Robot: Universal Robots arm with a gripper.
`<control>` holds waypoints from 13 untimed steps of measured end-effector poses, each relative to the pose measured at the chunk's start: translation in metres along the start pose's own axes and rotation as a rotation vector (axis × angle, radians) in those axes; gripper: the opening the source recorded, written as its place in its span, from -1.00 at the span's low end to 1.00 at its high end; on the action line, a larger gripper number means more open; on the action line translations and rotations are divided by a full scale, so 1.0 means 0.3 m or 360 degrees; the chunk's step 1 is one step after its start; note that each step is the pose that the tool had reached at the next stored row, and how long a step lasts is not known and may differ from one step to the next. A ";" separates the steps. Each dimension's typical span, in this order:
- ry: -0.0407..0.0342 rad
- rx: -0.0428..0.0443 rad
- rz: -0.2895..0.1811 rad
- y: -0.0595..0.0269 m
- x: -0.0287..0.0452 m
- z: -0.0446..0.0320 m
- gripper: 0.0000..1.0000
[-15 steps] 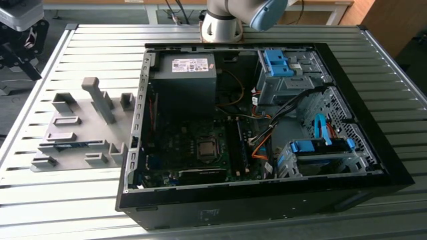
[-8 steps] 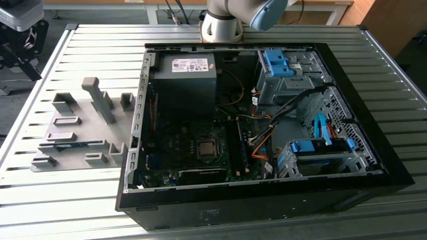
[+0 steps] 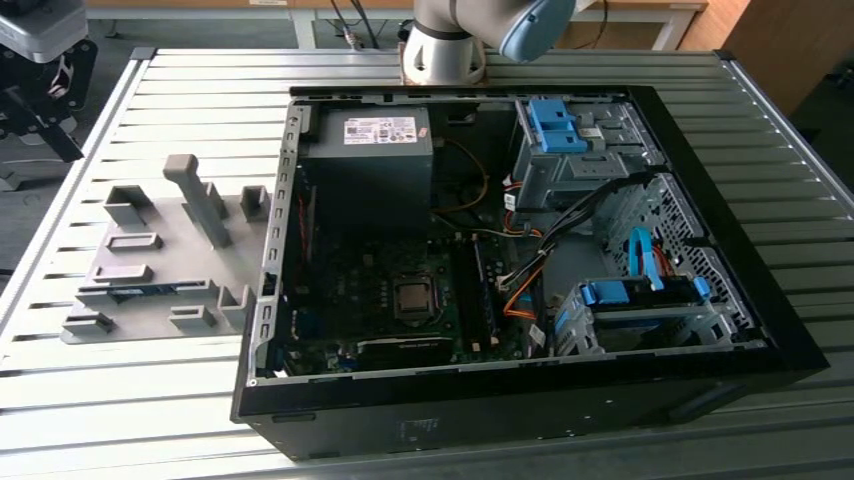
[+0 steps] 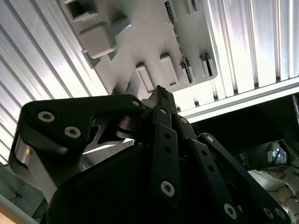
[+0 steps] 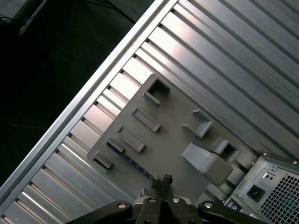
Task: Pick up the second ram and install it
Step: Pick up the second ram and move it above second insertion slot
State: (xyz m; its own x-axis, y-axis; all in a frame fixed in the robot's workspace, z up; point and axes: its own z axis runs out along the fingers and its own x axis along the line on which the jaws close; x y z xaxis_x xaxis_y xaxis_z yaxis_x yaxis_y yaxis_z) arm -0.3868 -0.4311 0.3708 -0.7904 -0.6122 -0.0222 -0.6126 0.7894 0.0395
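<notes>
Silver arm (image 3: 447,50), blue cap (image 3: 537,25), black screw-studded hand (image 4: 160,91).

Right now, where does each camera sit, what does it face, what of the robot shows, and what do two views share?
Exterior view: off the arm, looks down on computer case and holder tray; arm base shows.
First wrist view: on the arm, faces holder tray and second ram; gripper shows.
Second wrist view: on the arm, faces holder tray; gripper shows.
All share the holder tray.
</notes>
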 end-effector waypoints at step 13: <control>0.0002 -0.0001 -0.0054 0.000 0.000 0.000 -0.79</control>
State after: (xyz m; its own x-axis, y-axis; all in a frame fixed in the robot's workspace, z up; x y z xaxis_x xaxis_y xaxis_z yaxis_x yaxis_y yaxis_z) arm -0.3868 -0.4311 0.3708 -0.7690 -0.6389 -0.0222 -0.6393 0.7680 0.0395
